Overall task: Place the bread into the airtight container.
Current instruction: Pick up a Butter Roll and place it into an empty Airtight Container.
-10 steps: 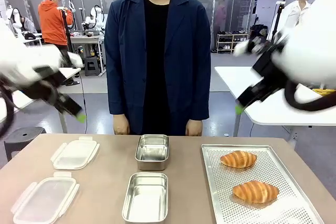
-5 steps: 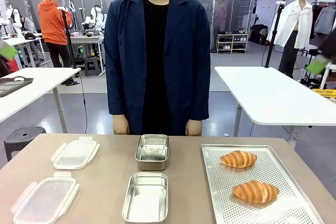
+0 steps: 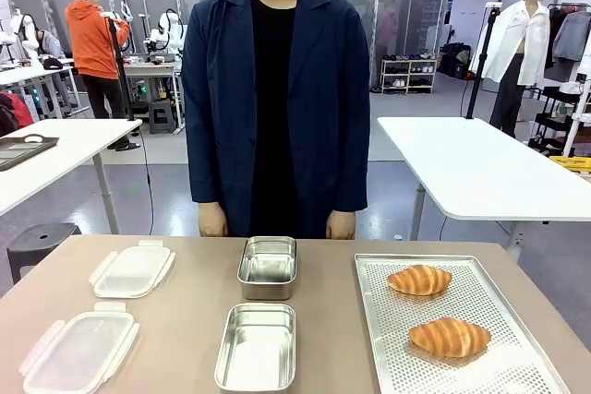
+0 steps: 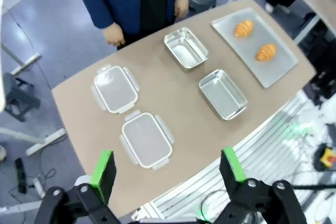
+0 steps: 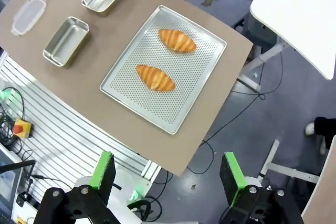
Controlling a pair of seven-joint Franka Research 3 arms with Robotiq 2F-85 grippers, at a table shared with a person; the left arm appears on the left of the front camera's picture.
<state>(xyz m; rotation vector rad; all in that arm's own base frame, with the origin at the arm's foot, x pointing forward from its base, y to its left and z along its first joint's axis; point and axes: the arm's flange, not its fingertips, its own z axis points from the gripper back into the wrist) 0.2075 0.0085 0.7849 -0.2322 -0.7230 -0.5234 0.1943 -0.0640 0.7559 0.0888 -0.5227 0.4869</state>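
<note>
Two golden bread pieces, one farther (image 3: 419, 280) and one nearer (image 3: 450, 337), lie on a perforated metal tray (image 3: 388, 357) at the table's right. Two empty steel airtight containers stand mid-table, one at the back (image 3: 268, 265) and one in front (image 3: 257, 346). My left gripper (image 4: 167, 170) hangs open high above the table's left side, over the lids; the bread (image 4: 243, 28) lies far off. My right gripper (image 5: 167, 172) is open too, high beyond the table's right edge, with the tray (image 5: 173, 103) and bread (image 5: 155, 77) far below it.
Two clear plastic lids (image 3: 132, 270) (image 3: 79, 350) lie at the table's left. A person in a dark blue coat (image 3: 277, 89) stands at the far edge, hands down. A white table (image 3: 471, 168) stands behind on the right.
Both arms have lifted up and out of the front view; a second ago they hung at its left and right sides. Nothing on the table has moved.
</note>
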